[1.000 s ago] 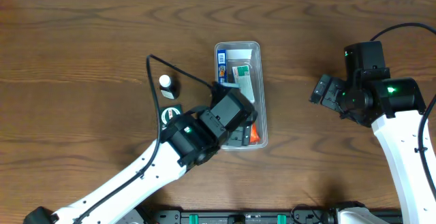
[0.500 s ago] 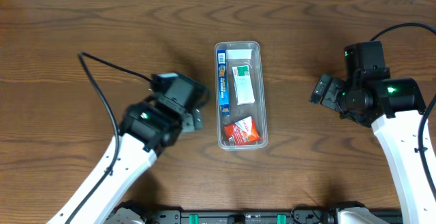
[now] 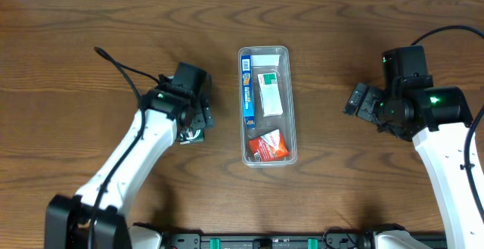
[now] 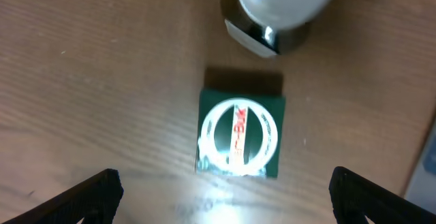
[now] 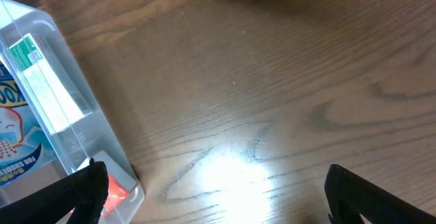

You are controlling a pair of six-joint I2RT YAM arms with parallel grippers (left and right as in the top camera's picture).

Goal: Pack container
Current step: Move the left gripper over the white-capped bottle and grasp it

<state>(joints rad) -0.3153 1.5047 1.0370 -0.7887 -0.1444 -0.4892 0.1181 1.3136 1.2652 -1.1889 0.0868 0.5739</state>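
Note:
The container (image 3: 291, 113) is a long clear tray at the table's middle, with a white label at its far end. It holds a narrow blue box (image 3: 247, 90), a white box with a green label (image 3: 270, 91) and a red packet (image 3: 269, 145). My left gripper (image 3: 197, 119) is open and empty, left of the container. It hovers over a small green box with a white ring (image 4: 238, 134) and a white-capped bottle (image 4: 283, 6). My right gripper (image 3: 361, 104) is open and empty over bare wood right of the container, whose corner shows in the right wrist view (image 5: 88, 125).
The green box and bottle stand close together on the wood, a short way left of the container. The left arm's black cable (image 3: 125, 69) loops over the table at the left.
My left gripper has moved away from above the container's near end and swung left over the green box and bottle. The red packet now lies uncovered in the container. The right arm has not moved.

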